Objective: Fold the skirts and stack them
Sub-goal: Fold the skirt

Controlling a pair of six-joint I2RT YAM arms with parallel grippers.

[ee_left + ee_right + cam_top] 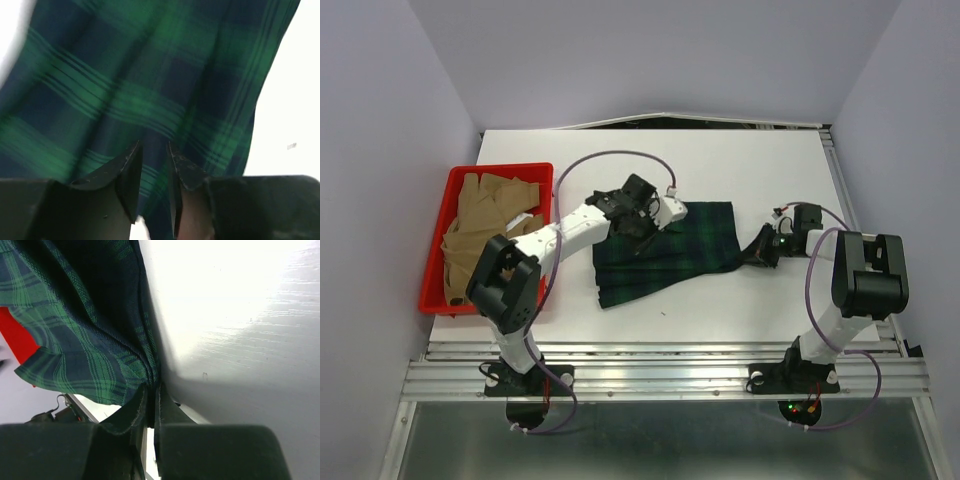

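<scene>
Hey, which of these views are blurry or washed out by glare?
Left wrist: skirt smeared by blur, table at right blown out white. Right wrist: strong glare on the upper table, skirt weave sharp. Top external: evenly lit, sharp, soft shadows only.

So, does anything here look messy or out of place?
Slightly. The tan clothing sits crumpled in the red bin, not folded. The green plaid skirt lies skewed and rumpled on the table, its right edge pinched by the right gripper.
</scene>
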